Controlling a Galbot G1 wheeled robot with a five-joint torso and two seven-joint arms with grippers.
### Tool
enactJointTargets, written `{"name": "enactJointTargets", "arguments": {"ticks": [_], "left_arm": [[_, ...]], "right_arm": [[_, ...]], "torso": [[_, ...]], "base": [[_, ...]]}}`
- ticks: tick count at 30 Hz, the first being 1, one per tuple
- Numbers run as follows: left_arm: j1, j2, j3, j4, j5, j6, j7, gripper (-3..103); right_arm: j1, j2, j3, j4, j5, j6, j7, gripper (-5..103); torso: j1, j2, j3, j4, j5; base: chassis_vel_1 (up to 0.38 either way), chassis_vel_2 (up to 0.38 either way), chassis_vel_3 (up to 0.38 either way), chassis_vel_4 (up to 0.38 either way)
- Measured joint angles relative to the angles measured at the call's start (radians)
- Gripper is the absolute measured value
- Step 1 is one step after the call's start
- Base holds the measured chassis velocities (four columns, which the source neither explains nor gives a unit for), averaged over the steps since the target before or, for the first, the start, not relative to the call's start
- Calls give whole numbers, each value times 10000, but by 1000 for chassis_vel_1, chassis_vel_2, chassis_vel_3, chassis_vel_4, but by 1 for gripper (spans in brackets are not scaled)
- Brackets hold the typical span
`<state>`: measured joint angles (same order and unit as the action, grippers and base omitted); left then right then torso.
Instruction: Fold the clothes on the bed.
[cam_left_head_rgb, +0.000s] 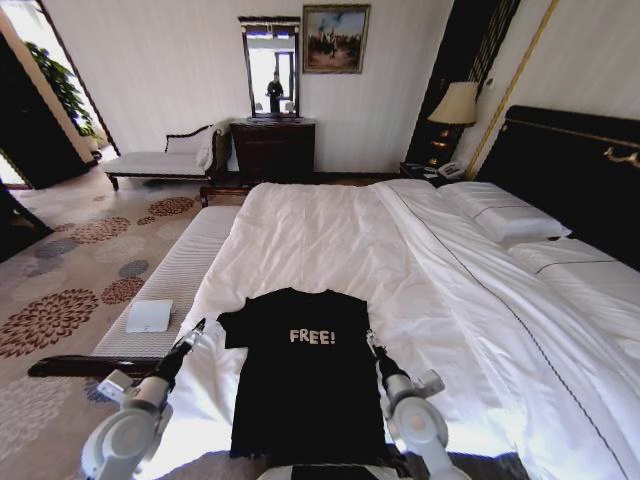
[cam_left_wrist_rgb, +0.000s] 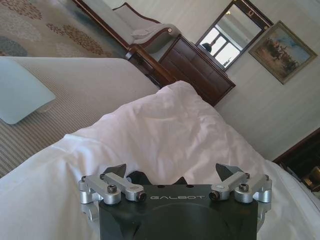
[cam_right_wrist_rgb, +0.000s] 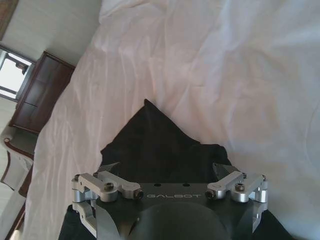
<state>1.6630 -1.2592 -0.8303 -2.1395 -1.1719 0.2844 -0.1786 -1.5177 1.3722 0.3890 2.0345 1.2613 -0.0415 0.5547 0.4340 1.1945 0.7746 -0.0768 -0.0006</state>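
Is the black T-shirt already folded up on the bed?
No, the black T-shirt lies spread flat on the bed, only the left sleeve out and its FREE! lettering showing.

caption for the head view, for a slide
Black T-shirt lies flat on the white bed, the open left gripper and right gripper flanking its sleeves.

We view the bed (cam_left_head_rgb: 330, 240) from 3 cameras. The head camera looks forward and down from the long side. Each wrist camera sits close behind its gripper, facing along the duvet (cam_left_wrist_rgb: 165, 130). All 3 views share the duvet and the dresser (cam_left_head_rgb: 273, 148).
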Motion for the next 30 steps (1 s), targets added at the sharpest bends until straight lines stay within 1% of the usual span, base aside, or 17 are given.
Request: {"name": "enactJointTargets", "arguments": {"ticks": [8, 9, 11, 13, 14, 17, 19, 20, 21, 23, 25, 26, 27, 28, 29, 30], "left_arm": [[98, -61, -1, -32, 55, -35, -1, 100], [119, -74, -9, -32, 64, -46, -1, 100], [182, -102, -17, -46, 80, -70, 5, 100], [213, -112, -23, -63, 86, -78, 9, 100], [243, -116, -31, -71, 94, -87, 13, 100], [277, -115, -61, -74, 101, -105, 20, 100], [281, -111, -67, -76, 101, -108, 20, 100], [283, -109, -70, -79, 101, -110, 21, 100], [282, -110, -71, -81, 102, -113, 22, 100], [279, -135, -51, -82, 130, -118, 21, 100], [277, -148, -40, -81, 148, -119, 21, 100], [269, -180, -6, -81, 191, -122, 21, 100], [261, -207, 22, -82, 232, -124, 19, 100], [253, -223, 39, -82, 251, -126, 17, 100], [253, -223, 39, -82, 251, -126, 17, 100], [239, -248, 68, -85, 272, -125, 9, 100]], "right_arm": [[2, 155, -83, -369, -3, -35, 58, 100], [20, 186, -96, -412, 0, -35, 58, 103], [106, 261, -118, -468, 12, -35, 58, 98], [149, 292, -124, -503, 13, -34, 58, 98], [190, 325, -127, -551, 13, -30, 59, 95], [241, 377, -91, -643, -46, -13, 65, 79], [242, 381, -43, -666, -85, -1, 64, 79], [242, 375, 16, -679, -98, 9, 62, 68], [237, 359, 64, -701, -102, 15, 59, 68], [238, 324, 139, -788, -122, 28, 47, 57], [242, 317, 154, -820, -126, 31, 46, 57], [271, 309, 182, -899, -140, 40, 42, 46], [300, 306, 200, -972, -162, 49, 39, 46], [316, 303, 206, -1016, -177, 54, 36, 41], [316, 303, 206, -1016, -177, 54, 36, 41], [338, 298, 221, -1088, -201, 60, 30, 35]], "torso": [[0, 0, 0, -1, -1], [0, 0, 0, -2, -1], [0, 0, 0, -1, -2], [0, 0, 0, 0, -1], [0, 0, 0, 0, -1], [0, 0, 0, 0, 0], [0, 0, 0, 0, -1], [1, 0, 0, -1, -1], [0, 0, 0, -1, -2], [0, 0, 0, -1, -1], [0, 0, 0, -1, -1], [0, 0, 0, -1, -1], [0, 0, 0, -1, -1], [0, 0, 0, -1, -1], [0, 0, 0, -1, -1], [0, 0, 0, -1, -1]], "base": [[0, 0, 0, 0], [0, 0, 0, 0], [0, 0, 0, 0], [0, 0, 0, 0], [0, 0, 0, 0], [0, 0, 0, 0], [0, 0, 0, 0], [0, 0, 0, 0], [0, 0, 0, 0], [0, 0, 0, 0], [0, 0, 0, 0], [0, 0, 0, 0], [0, 0, 0, 0], [0, 0, 0, 0], [0, 0, 0, 0], [0, 0, 0, 0]]}}
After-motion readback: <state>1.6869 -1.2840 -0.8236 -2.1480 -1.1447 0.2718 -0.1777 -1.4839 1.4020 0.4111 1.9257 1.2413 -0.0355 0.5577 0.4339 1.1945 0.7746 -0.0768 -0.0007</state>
